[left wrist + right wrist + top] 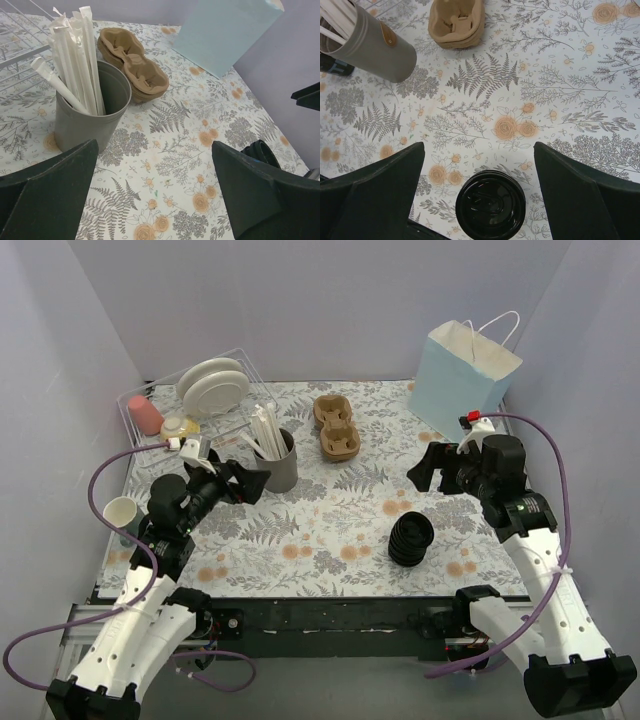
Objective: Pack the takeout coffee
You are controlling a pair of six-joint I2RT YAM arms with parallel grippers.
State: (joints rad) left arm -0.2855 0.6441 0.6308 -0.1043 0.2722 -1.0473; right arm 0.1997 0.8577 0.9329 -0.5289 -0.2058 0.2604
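I cannot make out the takeout coffee in any view. A ribbed stack of black lids stands on the floral table, right of centre. In the right wrist view the lid stack sits low between my fingers, seen from above. My right gripper hovers open just beyond it, holding nothing. My left gripper is open and empty too, right beside the grey holder of wrapped straws. A light blue paper bag stands at the back right.
Brown pulp cup carriers lie behind the centre. A wire rack with white plates stands at the back left, a pink object in it. A white cup sits at the left edge.
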